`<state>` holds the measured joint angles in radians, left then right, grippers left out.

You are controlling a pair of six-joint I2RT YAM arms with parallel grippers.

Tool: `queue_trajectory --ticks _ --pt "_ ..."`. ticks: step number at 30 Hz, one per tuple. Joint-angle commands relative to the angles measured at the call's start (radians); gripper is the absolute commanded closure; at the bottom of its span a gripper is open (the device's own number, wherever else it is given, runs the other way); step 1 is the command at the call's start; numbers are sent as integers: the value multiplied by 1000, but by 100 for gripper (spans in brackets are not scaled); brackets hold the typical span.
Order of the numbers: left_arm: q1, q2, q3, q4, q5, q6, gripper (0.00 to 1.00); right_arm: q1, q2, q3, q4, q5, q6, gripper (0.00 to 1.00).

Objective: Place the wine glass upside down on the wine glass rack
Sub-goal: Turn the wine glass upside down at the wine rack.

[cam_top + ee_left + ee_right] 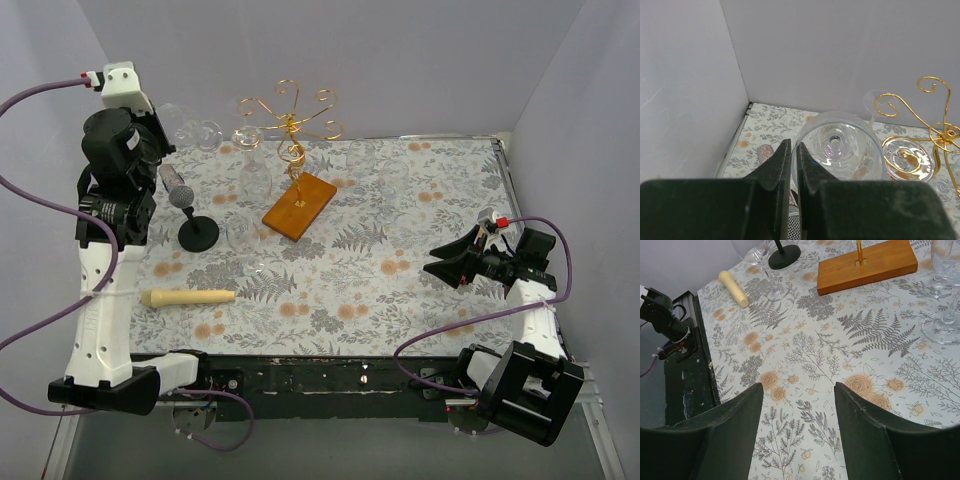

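Grey walls close in a bench (420, 300) covered with a flowered cloth. The left end effector (793, 145) is raised at the upper left of the top view. Its fingers are pressed together, and they seem to pinch the rim of the glass (840, 142). The glass is up in the air, its mouth turned to the wrist camera and its stem pointing away, so the long axis runs along the fingers and not upright. The rack (935, 130) stands near, to the right of the glass in this view, and one of its spirals seems to carry another glass (907, 157) already. The right end effector (797, 390) is far off at the right edge, fingers apart and empty. The left arm is clearly the nearer one, so I think it must tip the foot upward before it reaches a free spiral.
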<state>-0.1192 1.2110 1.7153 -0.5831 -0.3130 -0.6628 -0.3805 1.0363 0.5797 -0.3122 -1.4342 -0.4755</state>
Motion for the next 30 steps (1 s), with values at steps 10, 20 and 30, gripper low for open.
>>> queue_trajectory --ticks 10,20,30 --pt "-17 -90 -37 39 38 -34 100 -14 -4 5 24 0 -12 33" --pt "-23 -168 -114 20 23 -38 100 -17 1 2 27 6 -11 33" --pt "-31 -252 -177 9 52 -78 100 -17 1 3 28 27 -14 33"
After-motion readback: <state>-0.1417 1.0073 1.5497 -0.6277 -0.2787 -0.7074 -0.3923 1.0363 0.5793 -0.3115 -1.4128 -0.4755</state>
